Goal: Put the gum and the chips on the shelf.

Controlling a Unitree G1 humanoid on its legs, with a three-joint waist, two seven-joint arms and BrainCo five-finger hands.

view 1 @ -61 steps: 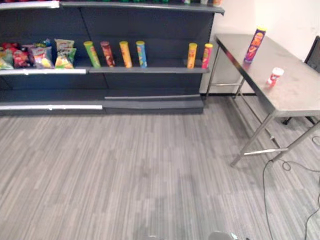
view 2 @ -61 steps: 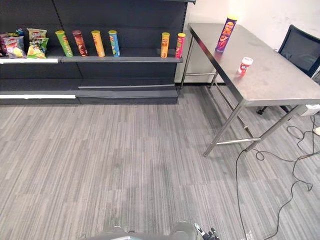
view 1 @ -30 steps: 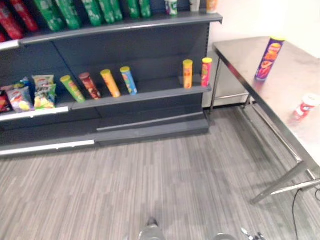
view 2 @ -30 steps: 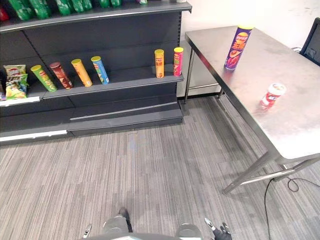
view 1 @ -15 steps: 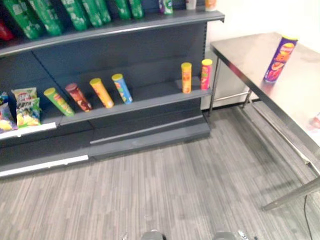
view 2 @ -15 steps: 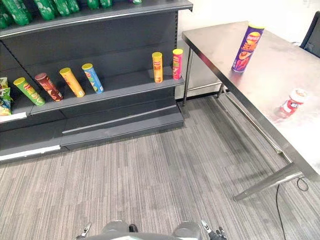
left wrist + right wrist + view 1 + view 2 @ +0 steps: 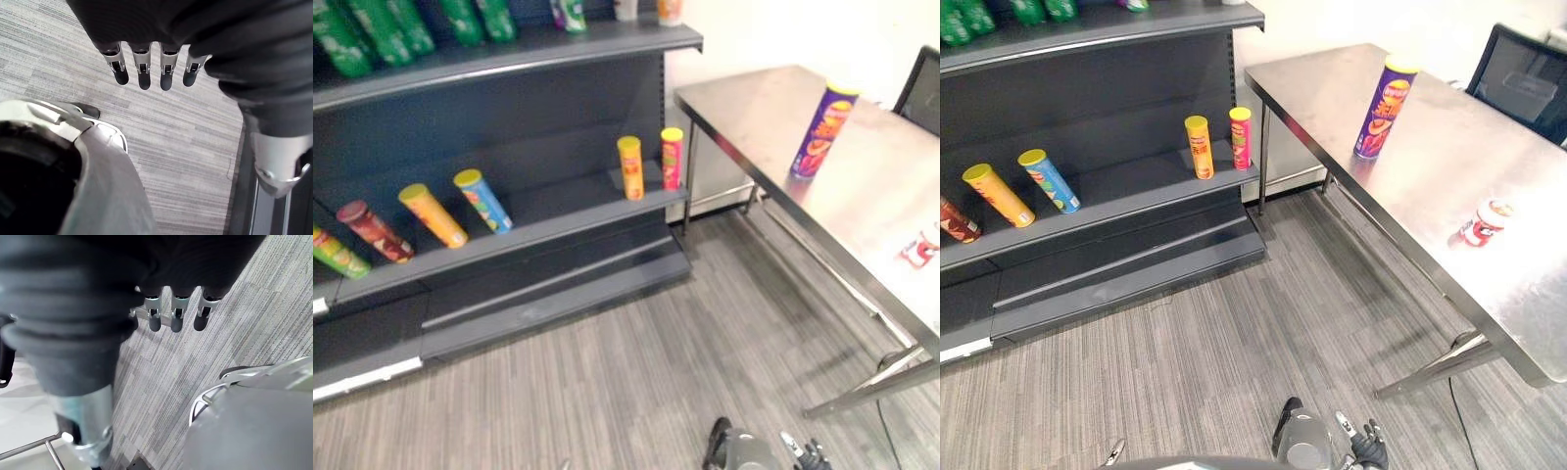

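Note:
A tall purple chips can (image 7: 1383,108) stands upright on the steel table (image 7: 1400,186) at the right. Nearer on the same table stands a small red-and-white gum tub (image 7: 1484,223). The dark shelf unit (image 7: 1136,191) is at the left and back. My left hand (image 7: 142,68) hangs over the grey floor with straight fingers and holds nothing. My right hand (image 7: 176,313) also hangs low over the floor, fingers straight and empty. Both hands are far from the table and the shelf.
On the middle shelf stand a yellow can (image 7: 1198,147) and a pink can (image 7: 1241,137); yellow (image 7: 999,194) and blue (image 7: 1048,179) cans lean further left. Green bottles (image 7: 372,24) line the top shelf. A black chair (image 7: 1523,78) sits behind the table. Table legs (image 7: 1430,367) reach the floor.
The camera has turned right and come closer: shelf and table sit further left and look larger. The can, the tub and the shelf goods have not moved.

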